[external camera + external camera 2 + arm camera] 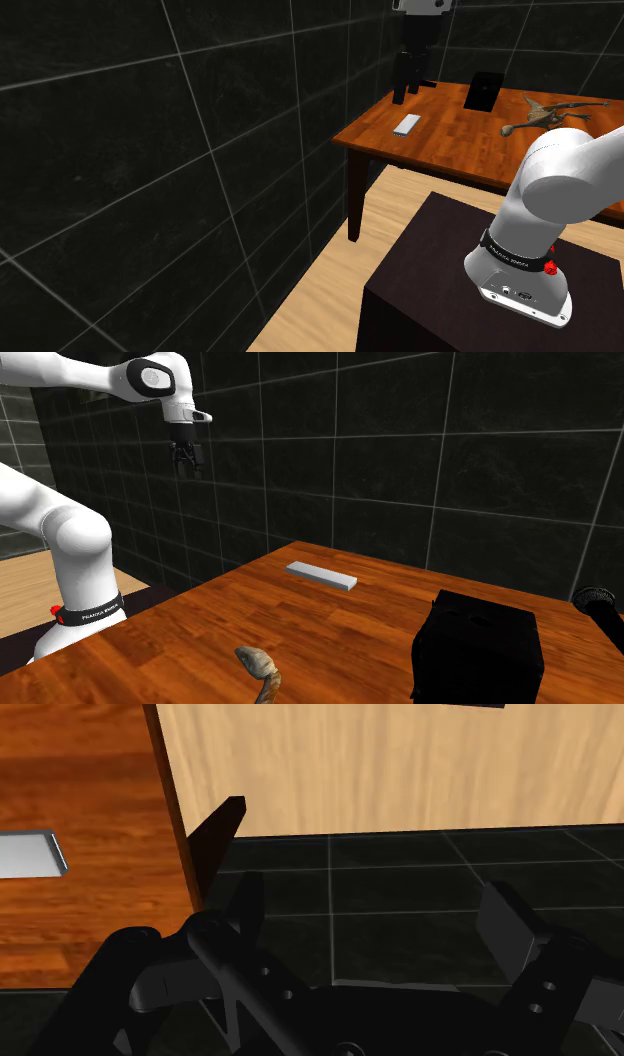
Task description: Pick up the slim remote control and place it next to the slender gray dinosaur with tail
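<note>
The slim remote (407, 124) is a flat pale grey bar lying on the wooden table (450, 150), near the edge by the dark tiled wall. It also shows as the remote (321, 575) and, in the wrist view, as one end of the remote (30, 854). The slender brown-grey dinosaur (545, 115) lies at the table's far side; part of the dinosaur (262, 670) shows low in the second exterior view. My gripper (412, 88) (186, 470) (375, 914) hangs high above the table edge, well above the remote. It is open and holds nothing.
A black box (484, 92) (480, 647) stands on the table between the remote and the dinosaur. A dark rounded object (600, 607) lies at the second exterior view's right edge. A table leg (215, 839) and light wooden floor (400, 764) show below the gripper.
</note>
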You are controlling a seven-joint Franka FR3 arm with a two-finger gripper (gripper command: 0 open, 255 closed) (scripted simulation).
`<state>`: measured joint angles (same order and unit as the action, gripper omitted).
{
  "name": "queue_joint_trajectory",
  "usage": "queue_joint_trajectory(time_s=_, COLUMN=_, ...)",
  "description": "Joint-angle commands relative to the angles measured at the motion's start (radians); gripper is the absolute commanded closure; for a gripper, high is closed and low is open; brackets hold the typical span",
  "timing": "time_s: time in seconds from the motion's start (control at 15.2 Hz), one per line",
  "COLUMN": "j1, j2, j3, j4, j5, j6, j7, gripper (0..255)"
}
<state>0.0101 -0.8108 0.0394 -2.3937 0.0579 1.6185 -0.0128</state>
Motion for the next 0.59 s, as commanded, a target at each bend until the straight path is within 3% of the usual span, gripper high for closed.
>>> queue_joint_trajectory(time_s=0.0, j1=0.0, j2=0.0, j3=0.0, j4=0.0, j5=0.0, j6=0.0, j7=0.0, gripper=0)
queue_joint_trajectory(time_s=0.53, j1=-0.114, j2=0.227, j3=-0.04, j4=0.04, j5=-0.037, j6=0.18, j7=0.115, gripper=0)
